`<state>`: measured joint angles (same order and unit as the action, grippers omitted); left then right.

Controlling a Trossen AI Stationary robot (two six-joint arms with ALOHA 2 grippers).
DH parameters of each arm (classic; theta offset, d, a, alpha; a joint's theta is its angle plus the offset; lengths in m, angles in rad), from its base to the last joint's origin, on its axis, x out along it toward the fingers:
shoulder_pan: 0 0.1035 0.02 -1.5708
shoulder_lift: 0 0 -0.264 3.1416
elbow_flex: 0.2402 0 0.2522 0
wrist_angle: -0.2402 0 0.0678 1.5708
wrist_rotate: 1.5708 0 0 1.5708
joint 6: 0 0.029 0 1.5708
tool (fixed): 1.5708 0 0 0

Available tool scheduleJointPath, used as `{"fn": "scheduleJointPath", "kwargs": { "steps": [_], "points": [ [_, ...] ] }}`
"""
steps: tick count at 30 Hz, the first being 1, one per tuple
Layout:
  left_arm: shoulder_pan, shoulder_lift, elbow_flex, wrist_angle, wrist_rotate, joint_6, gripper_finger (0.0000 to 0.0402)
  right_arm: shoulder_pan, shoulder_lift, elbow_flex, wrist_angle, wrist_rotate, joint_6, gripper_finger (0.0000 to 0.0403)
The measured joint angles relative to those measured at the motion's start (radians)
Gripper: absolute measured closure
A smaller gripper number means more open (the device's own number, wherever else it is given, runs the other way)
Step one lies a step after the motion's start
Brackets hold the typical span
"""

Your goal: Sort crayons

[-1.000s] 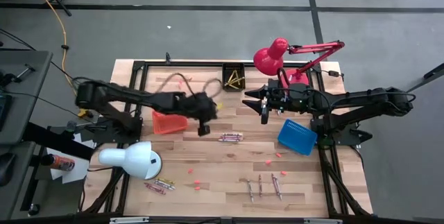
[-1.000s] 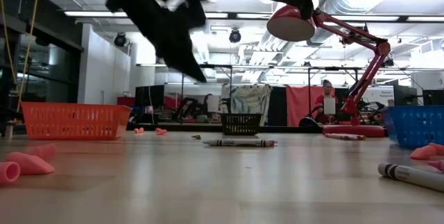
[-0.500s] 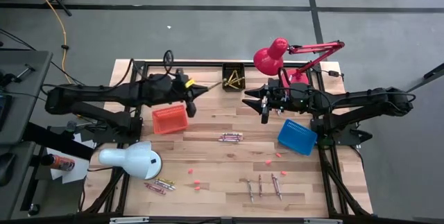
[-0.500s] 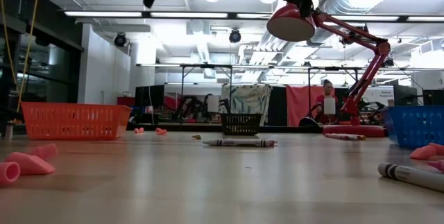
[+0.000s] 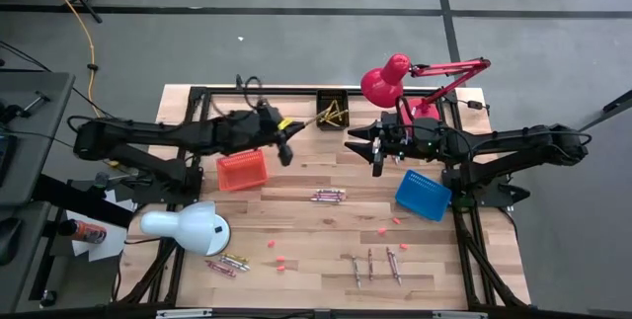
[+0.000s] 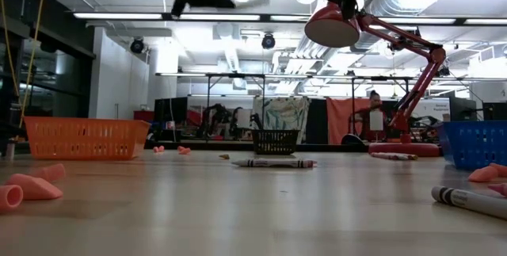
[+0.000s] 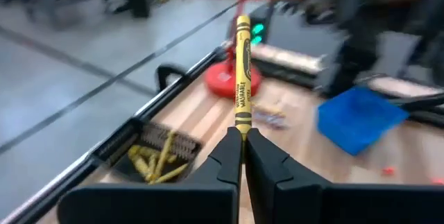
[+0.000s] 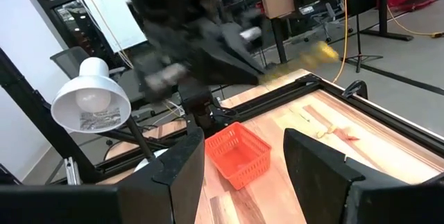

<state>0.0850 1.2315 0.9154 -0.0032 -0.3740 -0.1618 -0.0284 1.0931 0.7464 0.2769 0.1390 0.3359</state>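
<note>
My left gripper [image 5: 299, 123] is up in the air just left of the black basket [image 5: 333, 112], shut on a yellow crayon [image 7: 242, 71]. The crayon points toward the basket, which holds several yellow crayons [image 7: 156, 158]. My right gripper [image 5: 351, 141] hovers open and empty to the right of the left one, and its spread fingers show in its wrist view [image 8: 244, 137]. A bunch of purplish crayons [image 5: 329, 196] lies at mid-table. Several more crayons [image 5: 375, 265] lie near the front edge. Another bunch [image 5: 227, 263] lies by the white lamp. My left gripper pinches the yellow crayon by its near end [image 7: 241, 123] between the tips of its two fingers [image 7: 225, 154]. The crayon sticks straight out forward, in line with the fingers. It is lifted clear, above the black basket's near rim.
An orange basket [image 5: 242, 171] stands below the left arm and a blue basket [image 5: 423, 194] at the right. A red lamp [image 5: 385, 82] stands at the far edge and a white lamp [image 5: 188, 228] at the front left. Pink chips [image 5: 272, 245] are scattered on the table.
My left gripper has risen from beside the orange basket and gone toward the far edge. It has then gone right toward the black basket, keeping the yellow crayon in its hold.
</note>
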Motion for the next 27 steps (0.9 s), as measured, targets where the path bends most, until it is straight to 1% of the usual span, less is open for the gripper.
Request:
{"fn": "scheduleJointPath", "kwargs": {
  "steps": [3, 7, 12, 16, 19, 21, 24, 27],
  "points": [
    [0.056, 0.115, 0.000, 0.088, 0.004, -0.056, 0.0401, 0.002, 0.000, 0.000, 0.015, 0.000, 0.003, 0.0213],
    [0.154, 0.308, 0.014, 0.243, 0.096, -0.132, 0.0401, 0.002, 0.000, 0.000, 0.047, 0.000, -0.002, 0.0213],
    [0.264, 0.522, 0.124, 0.251, 0.177, -0.240, 0.0401, 0.003, 0.000, 0.000, 0.072, 0.039, -0.003, 0.0213],
    [0.321, 0.641, 0.215, 0.234, 0.240, -0.282, 0.0401, 0.003, 0.000, 0.000, 0.082, 0.053, -0.004, 0.0213],
    [0.343, 0.675, 0.249, 0.234, 0.293, -0.293, 0.0401, 0.003, 0.000, 0.000, 0.088, 0.053, -0.004, 0.0213],
    [0.352, 0.664, 0.253, 0.230, 0.367, -0.306, 0.0401, 0.003, 0.000, 0.000, 0.088, 0.053, 0.000, 0.0213],
    [0.347, 0.606, 0.247, 0.218, 0.440, -0.272, 0.0401, 0.003, 0.000, 0.000, 0.085, 0.049, 0.003, 0.0213],
    [0.320, 0.514, 0.222, 0.184, 0.485, -0.199, 0.0401, 0.003, -0.001, 0.000, 0.056, 0.046, -0.002, 0.0213]
  ]
}}
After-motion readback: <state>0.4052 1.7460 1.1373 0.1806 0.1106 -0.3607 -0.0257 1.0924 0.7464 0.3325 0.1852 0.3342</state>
